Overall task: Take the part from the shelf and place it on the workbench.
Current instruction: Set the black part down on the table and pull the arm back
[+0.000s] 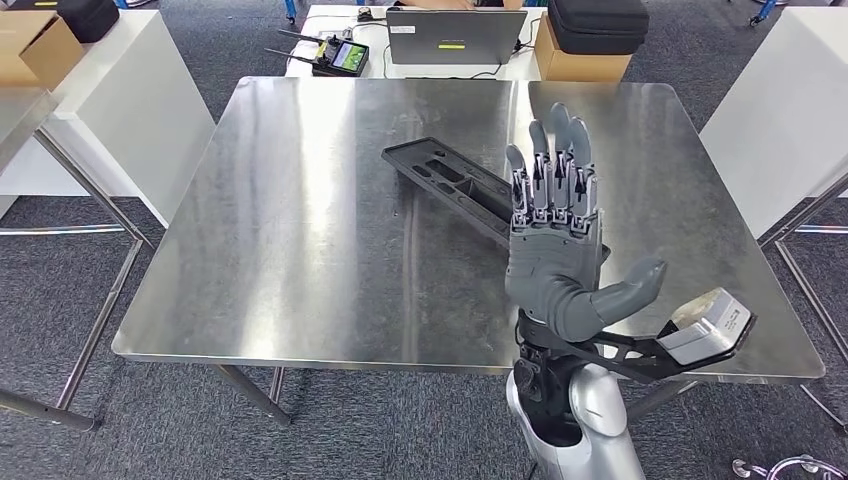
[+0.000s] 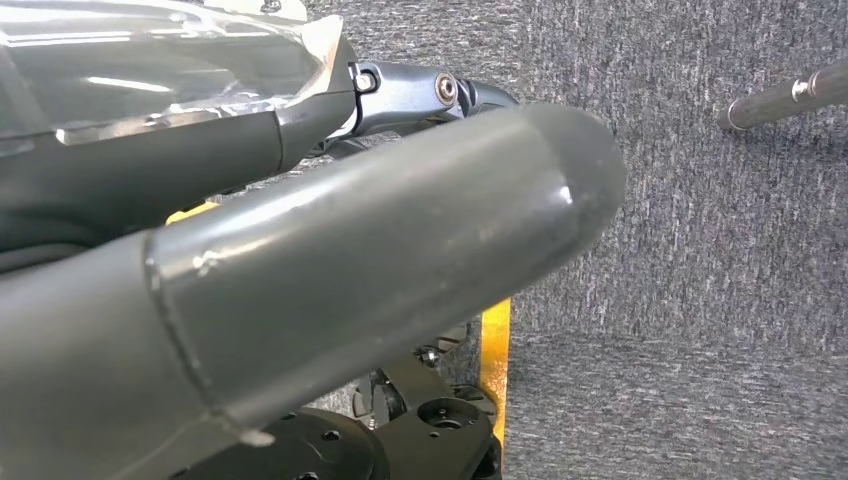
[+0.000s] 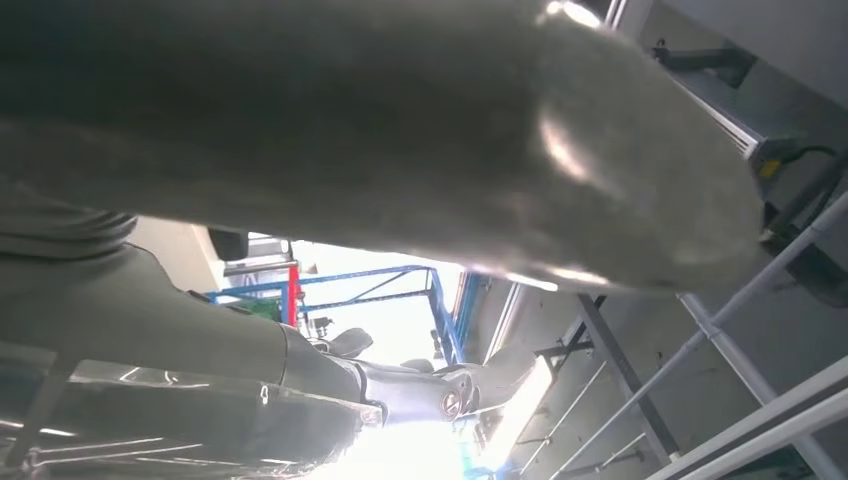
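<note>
Part (image 1: 450,180) lies flat on the steel workbench (image 1: 300,250), apparently released. Right hand (image 1: 560,240) hovers over its near end, fingers spread, holding nothing. Best to lift straight up and clear without nudging it. Left hand (image 2: 300,290): grip can't be told.

The black part (image 1: 455,187) is laid flat on the steel worktop (image 1: 300,250). Just beside its near end, the right robot hand (image 1: 560,240) is raised above the worktop, fingers spread, nothing held.
</note>
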